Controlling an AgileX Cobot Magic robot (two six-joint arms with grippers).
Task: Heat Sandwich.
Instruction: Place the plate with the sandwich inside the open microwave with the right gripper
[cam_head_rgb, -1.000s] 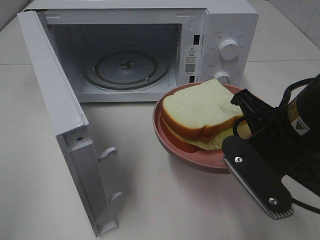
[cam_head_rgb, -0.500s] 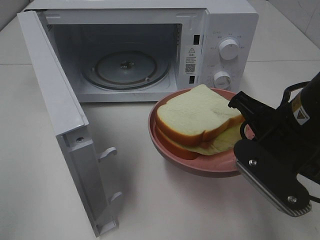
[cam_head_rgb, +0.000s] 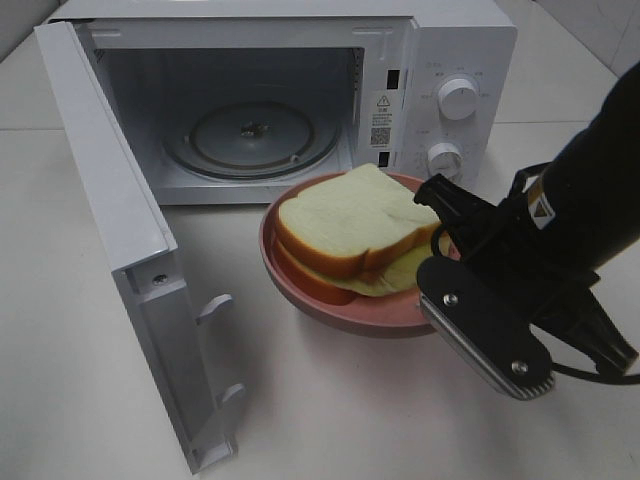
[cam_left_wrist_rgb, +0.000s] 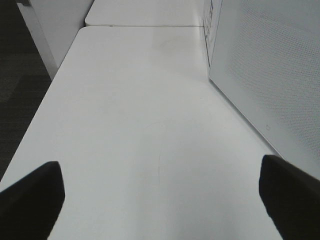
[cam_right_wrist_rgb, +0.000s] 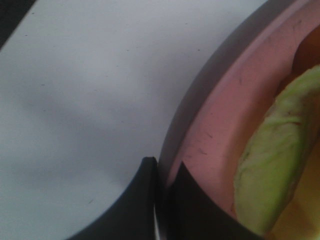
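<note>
The sandwich (cam_head_rgb: 345, 225), pale bread slices with an orange layer and a green leaf, lies on a round pink plate (cam_head_rgb: 330, 312) in front of the open microwave (cam_head_rgb: 460, 50). My right gripper (cam_head_rgb: 437, 240) is shut on the plate's right rim. In the right wrist view the gripper (cam_right_wrist_rgb: 161, 185) pinches the pink rim (cam_right_wrist_rgb: 215, 125), with the sandwich's green leaf (cam_right_wrist_rgb: 272, 165) beside it. My left gripper (cam_left_wrist_rgb: 160, 205) is open and empty over bare table, outside the exterior high view.
The microwave door (cam_head_rgb: 110, 220) stands wide open to the left, and its perforated face (cam_left_wrist_rgb: 270, 75) is beside my left gripper. The glass turntable (cam_head_rgb: 250, 140) inside is bare. Two control knobs (cam_head_rgb: 457, 98) are on the right front.
My right gripper has carried the plate with the sandwich to the left, closer to the microwave opening. The microwave and its door have not moved.
</note>
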